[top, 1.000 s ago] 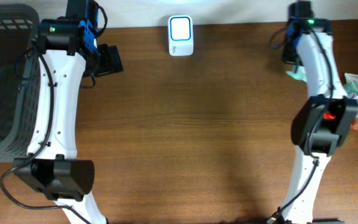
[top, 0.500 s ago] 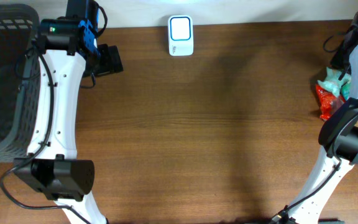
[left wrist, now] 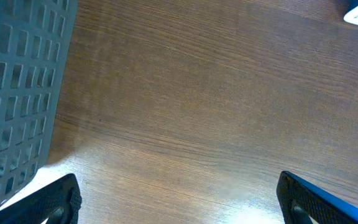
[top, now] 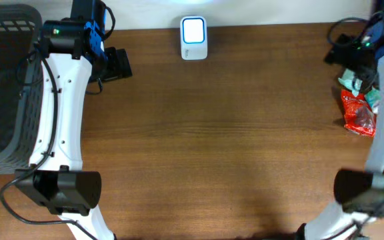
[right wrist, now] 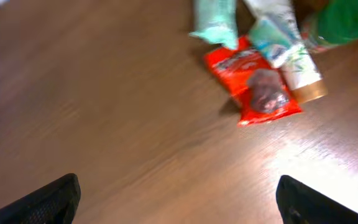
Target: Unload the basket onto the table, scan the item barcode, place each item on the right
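right pincer [right wrist: 178,202], seen from its own wrist camera, with both fingertips standing at the outer lower corners of the view: the jaws are spread wide and hold nothing. ahead of it and off toward its right fingertip lies the red snack pouch [right wrist: 253,81], flat on the tabletop [right wrist: 104,112], well apart from the fingers. the pouch's long axis runs on a diagonal, from nearer the pincer's centreline at its far end out toward the right finger at its near end. touching its far side are a white tube with a tan cap [right wrist: 291,53] and a pale green packet [right wrist: 216,18], with a green-lidded container [right wrist: 347,18] beyond the tube, so the pouch's near side, toward the pincer, is the freest approach. in the overhead view this cluster sits at the right edge, the pouch [top: 359,113] close under the right arm. left pincer [left wrist: 178,199] is likewise spread and empty, beside the grey basket [left wrist: 17,93] on the opposite side, with only bare wood below it. the right arm is judged by far the nearer to the item. the white scanner [top: 193,38] stands at the far edge midway between the arms, so a picked pouch would travel from the right pincer's side toward the centre.
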Robot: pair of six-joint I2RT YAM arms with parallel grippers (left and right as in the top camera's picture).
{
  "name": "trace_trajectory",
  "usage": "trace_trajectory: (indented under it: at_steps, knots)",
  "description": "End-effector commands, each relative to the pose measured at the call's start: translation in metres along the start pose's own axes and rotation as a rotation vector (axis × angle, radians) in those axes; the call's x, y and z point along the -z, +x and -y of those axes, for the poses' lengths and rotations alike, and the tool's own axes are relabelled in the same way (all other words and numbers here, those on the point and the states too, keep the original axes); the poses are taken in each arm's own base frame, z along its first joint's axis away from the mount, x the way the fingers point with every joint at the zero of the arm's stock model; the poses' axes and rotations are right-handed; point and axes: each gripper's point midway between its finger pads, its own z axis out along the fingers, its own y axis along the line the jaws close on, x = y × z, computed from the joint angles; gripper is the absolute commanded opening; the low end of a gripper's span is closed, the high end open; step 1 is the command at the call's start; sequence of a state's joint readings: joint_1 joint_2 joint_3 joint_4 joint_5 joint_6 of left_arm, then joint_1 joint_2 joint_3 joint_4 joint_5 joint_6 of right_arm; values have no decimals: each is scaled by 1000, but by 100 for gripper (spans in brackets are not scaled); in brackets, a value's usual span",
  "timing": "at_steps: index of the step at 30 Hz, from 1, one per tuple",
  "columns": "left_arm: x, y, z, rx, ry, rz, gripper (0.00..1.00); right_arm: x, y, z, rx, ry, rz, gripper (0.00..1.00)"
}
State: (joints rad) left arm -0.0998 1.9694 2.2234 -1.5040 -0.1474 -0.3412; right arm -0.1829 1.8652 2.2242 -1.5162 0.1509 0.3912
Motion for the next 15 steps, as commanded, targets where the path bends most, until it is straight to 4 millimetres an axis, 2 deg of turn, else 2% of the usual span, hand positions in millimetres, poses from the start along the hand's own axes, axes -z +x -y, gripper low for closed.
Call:
trace_trajectory:
  at_steps: [1, 2, 3, 5, 7, 9, 11, 13, 14, 15]
  knots:
    - [0, 0, 0, 4, -6, 1, 99, 68, 27, -20, 90, -91, 87, 99]
    - [0, 0, 0, 4, -6, 1, 99, 92, 45, -30, 151, -124, 109, 99]
    - [0, 0, 0, 4, -6, 1, 99, 104, 54, -32, 182, -126, 127, 99]
    - [0, 0, 0, 4, -6, 1, 99, 121, 68, -29, 227, -107, 153, 99]
    - [0, 0, 0, 4, -6, 1, 99, 145, 91, -30, 282, -151, 169, 99]
    - [0, 0, 0, 4, -6, 1, 99, 159, 106, -27, 312, -186, 192, 99]
    - [0, 0, 0, 4, -6, 1, 99, 167, 126, -16, 333, -206, 198, 99]
    - [0, 0, 0, 4, -6, 1, 99, 163, 146, 0, 342, -206, 187, 99]
    - [0, 0, 0, 4, -6, 1, 99, 156, 169, 12, 357, -211, 138, 99]
    - [0, 0, 0, 4, -6, 1, 99, 151, 186, 15, 367, -242, 94, 99]
